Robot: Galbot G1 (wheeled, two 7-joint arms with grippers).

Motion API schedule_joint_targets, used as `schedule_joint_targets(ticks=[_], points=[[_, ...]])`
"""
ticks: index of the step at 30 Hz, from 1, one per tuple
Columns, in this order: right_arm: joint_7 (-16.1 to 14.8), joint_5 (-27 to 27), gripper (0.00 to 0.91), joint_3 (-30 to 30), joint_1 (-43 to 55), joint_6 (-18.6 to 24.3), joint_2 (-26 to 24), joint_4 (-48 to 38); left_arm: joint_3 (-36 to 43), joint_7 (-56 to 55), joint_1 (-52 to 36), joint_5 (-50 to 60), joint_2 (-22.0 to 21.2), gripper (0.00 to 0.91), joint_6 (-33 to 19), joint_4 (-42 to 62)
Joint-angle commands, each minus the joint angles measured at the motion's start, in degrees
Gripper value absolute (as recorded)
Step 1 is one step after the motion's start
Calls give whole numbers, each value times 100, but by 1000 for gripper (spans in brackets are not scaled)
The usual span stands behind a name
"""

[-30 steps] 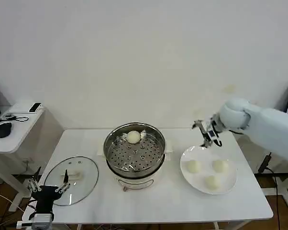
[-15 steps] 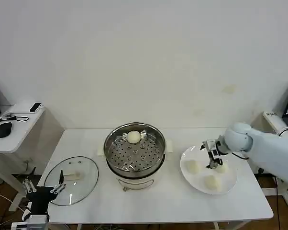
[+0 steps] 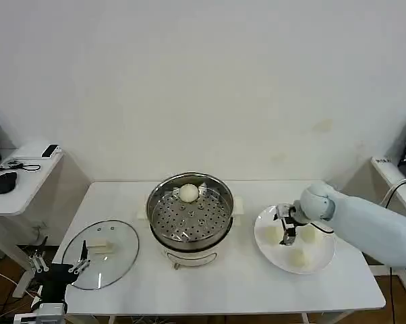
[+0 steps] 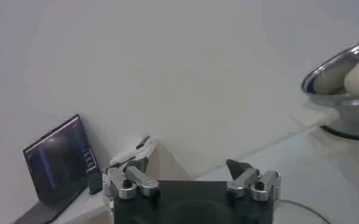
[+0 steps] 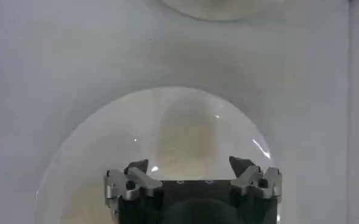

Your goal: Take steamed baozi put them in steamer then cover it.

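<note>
While the right gripper (image 3: 287,228) hangs wide open over the white plate (image 3: 322,260), low above the bun (image 3: 273,233) nearest the steamer (image 3: 189,213), the second pickup is in hand: one bun (image 3: 188,193) already sits inside. Next it must lower and close. The right wrist view shows its spread fingers (image 5: 135,167) above the plate. The left gripper (image 3: 60,267) waits open beside the lid (image 3: 102,252).

Ahead of me a plain white wall (image 3: 203,81) rises behind the white table (image 3: 223,283). Off to my left stands a higher white side table (image 3: 21,179) carrying a black mouse (image 3: 4,181) and a laptop (image 4: 60,159). Light is even and soft.
</note>
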Motion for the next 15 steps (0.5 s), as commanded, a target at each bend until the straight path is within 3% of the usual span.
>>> schedule_joint_targets(ticks=[1,5,15], points=[[3,-85,836,108,-158,-62,308,-346,-11,-2,-7,-2,0,907,-1,24],[-15,-124,736,103,-125,-180,300,-331,-12,-5,-19,-3,3,907,-2,47],[-45,-104,665,103,-91,-300,248,-287,-1,-13,8,-2,-12,907,-4,4]])
